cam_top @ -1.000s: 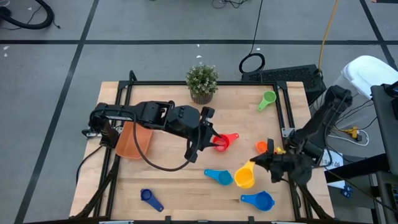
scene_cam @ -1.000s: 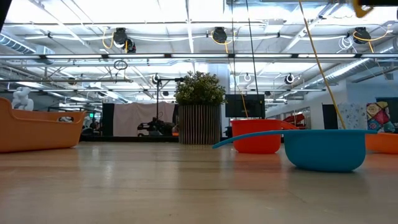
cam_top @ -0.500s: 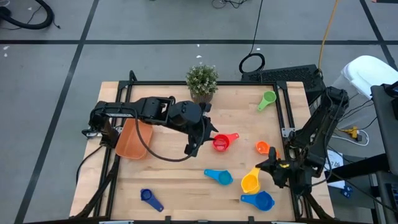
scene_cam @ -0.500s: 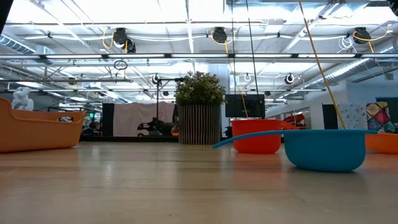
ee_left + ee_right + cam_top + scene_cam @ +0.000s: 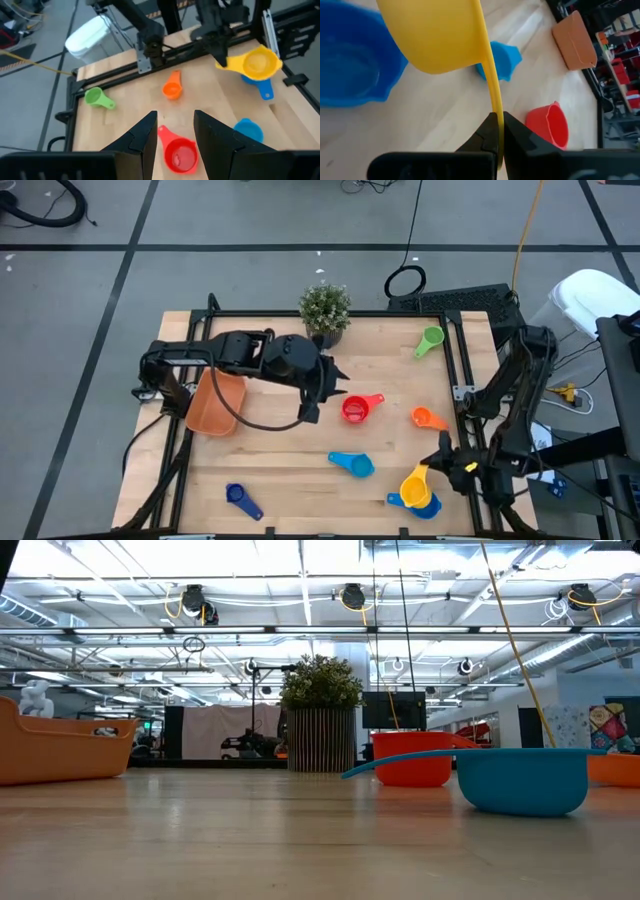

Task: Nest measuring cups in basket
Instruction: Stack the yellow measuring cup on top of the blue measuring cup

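Note:
My right gripper [image 5: 438, 470] is shut on the yellow measuring cup [image 5: 414, 485], whose bowl [image 5: 435, 35] hangs right over the blue cup [image 5: 424, 504] at the near right. Over the table's middle my left gripper [image 5: 175, 135] stands open and holds nothing. The red cup [image 5: 355, 409] sits on the wood just ahead of and below it. The orange basket [image 5: 215, 402] rests at the left. Light blue [image 5: 352, 464], orange [image 5: 425, 418], green [image 5: 430, 340] and dark blue [image 5: 242, 500] cups lie scattered on the table. My right gripper pinches the yellow cup's flat handle [image 5: 493, 102] between its two fingers, near the handle's free end. The fingers slant down and run along the handle. The bowl is tilted, over the blue cup [image 5: 355, 65]; whether the two touch, I cannot tell.
A potted plant [image 5: 325, 312] stands at the far edge, in the middle. Black frame rails [image 5: 455, 370] run along the table's left and right sides. Bare wood lies between the basket and the light blue cup.
My right gripper has carried the yellow cup toward the table's near right corner and down, from beside the light blue cup to over the blue cup, turning as it went. My left gripper has drawn back a little from the red cup toward the far edge.

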Robot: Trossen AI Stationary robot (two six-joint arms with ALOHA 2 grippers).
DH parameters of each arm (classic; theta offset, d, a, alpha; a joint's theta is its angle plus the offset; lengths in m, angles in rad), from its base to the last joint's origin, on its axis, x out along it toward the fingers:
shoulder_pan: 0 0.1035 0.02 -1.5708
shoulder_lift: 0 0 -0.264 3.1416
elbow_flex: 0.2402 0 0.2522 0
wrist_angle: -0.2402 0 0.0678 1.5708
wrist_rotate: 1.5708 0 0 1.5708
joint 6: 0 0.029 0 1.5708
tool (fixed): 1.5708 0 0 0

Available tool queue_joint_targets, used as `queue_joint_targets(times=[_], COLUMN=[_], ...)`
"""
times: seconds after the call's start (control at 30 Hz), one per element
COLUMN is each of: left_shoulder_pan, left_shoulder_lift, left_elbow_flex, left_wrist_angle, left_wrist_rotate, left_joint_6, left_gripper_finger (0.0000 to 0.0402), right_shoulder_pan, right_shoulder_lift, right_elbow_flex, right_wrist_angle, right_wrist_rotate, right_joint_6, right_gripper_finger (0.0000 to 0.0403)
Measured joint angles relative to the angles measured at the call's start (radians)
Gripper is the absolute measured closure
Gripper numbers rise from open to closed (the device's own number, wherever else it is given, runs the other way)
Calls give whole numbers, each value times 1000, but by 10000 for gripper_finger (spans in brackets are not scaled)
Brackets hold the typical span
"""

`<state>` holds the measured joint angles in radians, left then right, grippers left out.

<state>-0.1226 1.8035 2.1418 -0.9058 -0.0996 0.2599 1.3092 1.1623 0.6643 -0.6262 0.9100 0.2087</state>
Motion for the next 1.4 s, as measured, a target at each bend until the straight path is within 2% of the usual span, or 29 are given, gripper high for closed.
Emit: queue_joint_targets(times=[0.3, 0.67, 0.87, 1.1, 1.4], left_shoulder_pan=[-4, -17, -17, -20, -20], left_shoulder_lift=[-32, -68, -75, -75, -75], left_elbow_flex=[0, 2, 1, 1, 1], left_wrist_angle=[-11, -40, -50, -56, -31], left_wrist_rotate=[-8, -53, -59, -60, -61], left_joint_6=[-30, -38, -63, -86, -82], left_gripper_finger=[270, 270, 270, 270, 270], right_shoulder_pan=[3, 53, 87, 136, 142], right_shoulder_lift=[129, 82, 43, 72, 140], right_elbow_flex=[0, 2, 81, 98, 82], right_wrist_angle=[-15, -73, -163, -183, -182], right_wrist_rotate=[51, 56, 57, -71, -74], right_joint_6=[-3, 15, 6, 67, 162], right_gripper_finger=[403, 403, 403, 403, 403])
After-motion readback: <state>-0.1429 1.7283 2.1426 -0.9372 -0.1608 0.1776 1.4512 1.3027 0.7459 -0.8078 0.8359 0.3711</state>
